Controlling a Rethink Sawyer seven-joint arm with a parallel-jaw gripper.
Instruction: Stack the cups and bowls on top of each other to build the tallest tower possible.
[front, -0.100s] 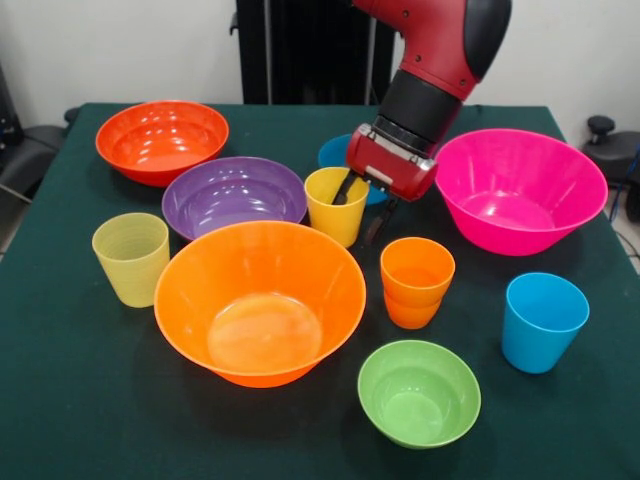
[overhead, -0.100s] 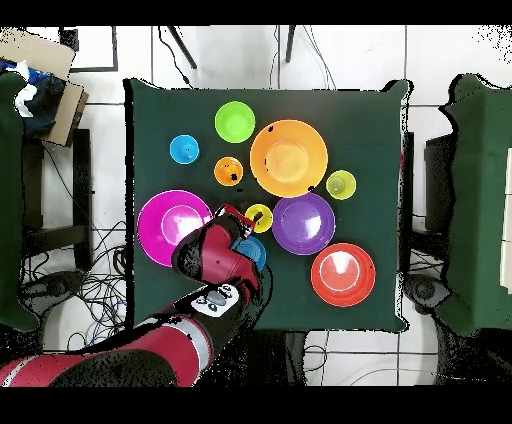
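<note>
- Dark green surface (front, -0.100s: 60, 400), every vessel standing separately, nothing stacked yet.
- Red arm's hand (front, -0.100s: 363, 205) is down at the yellow cup (front, -0.100s: 335, 205): fingers spread, one dipped inside the cup, the other outside its wall.
- Blue bowl (front, -0.100s: 335, 152) peeks out just behind the cup.
- Hot pink bowl (front, -0.100s: 515, 190) sits beside the hand; large orange bowl (front, -0.100s: 260, 300) up front, purple bowl (front, -0.100s: 233, 195) behind it.

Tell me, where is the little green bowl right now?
In the front view the lime green bowl sits on the table at the near edge, right of the big orange bowl, with the orange cup just behind it and the sky blue cup to its right.
</note>
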